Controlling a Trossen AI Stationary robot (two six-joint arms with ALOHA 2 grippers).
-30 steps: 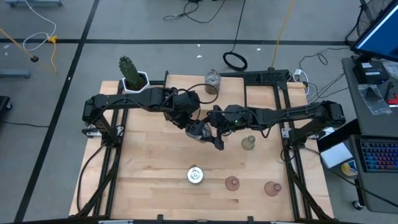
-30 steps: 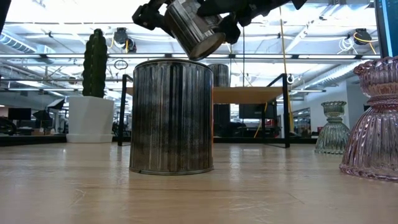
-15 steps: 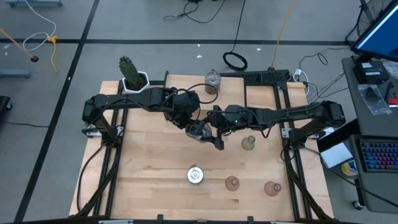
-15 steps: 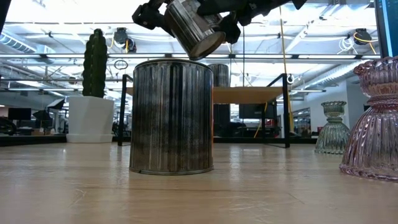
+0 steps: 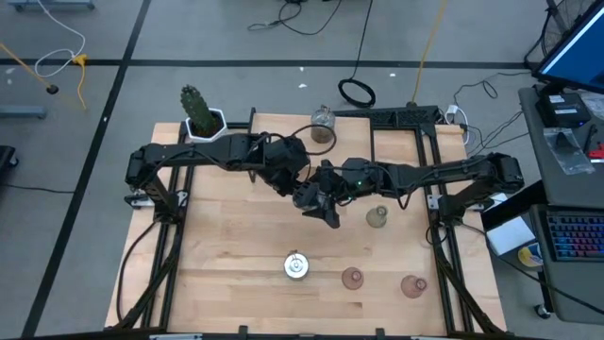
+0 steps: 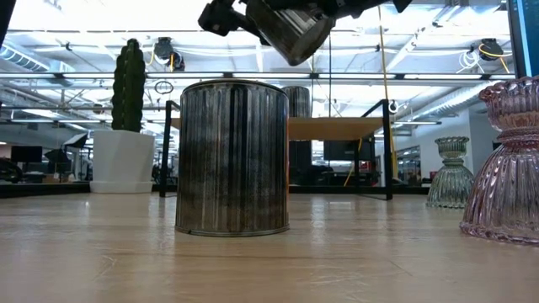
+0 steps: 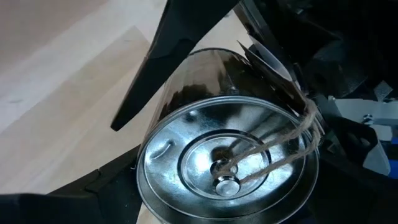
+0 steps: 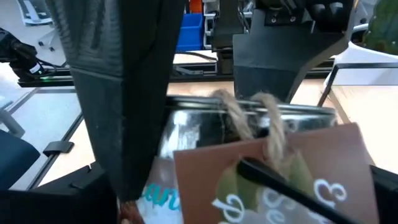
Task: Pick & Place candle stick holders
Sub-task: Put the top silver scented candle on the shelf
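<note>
A round silvery holder (image 7: 230,162) with a twine loop and a brown tag (image 8: 273,174) hangs in the air over the table's middle (image 5: 310,196), tilted (image 6: 295,29). My left gripper (image 5: 302,192) is shut on it. My right gripper (image 5: 326,206) stands open, with one finger (image 7: 171,59) along the holder's glass side. A second silvery holder (image 5: 296,266) stands on its base near the front, and a third (image 5: 322,126) at the far edge. A pale green holder (image 5: 377,217) and two pink ones (image 5: 352,278) (image 5: 412,284) stand on the table at the right. My left gripper pinches the holder's metal lid end (image 7: 146,186) between its two fingers (image 7: 102,186), one on each side of the round wall. The fingers slant down from the table's left. The holder is lifted clear and tilted. Whether my right gripper's fingers touch the holder, I cannot tell.
A cactus in a white pot (image 5: 200,113) stands at the far left corner. Black frame rails (image 5: 406,118) run along the table's far edge and sides. Bare wood (image 5: 226,255) lies at the front left.
My left gripper has tipped up at the wrist. The held holder has swung with it, a little higher and toward the table's right, and its end now faces more level.
</note>
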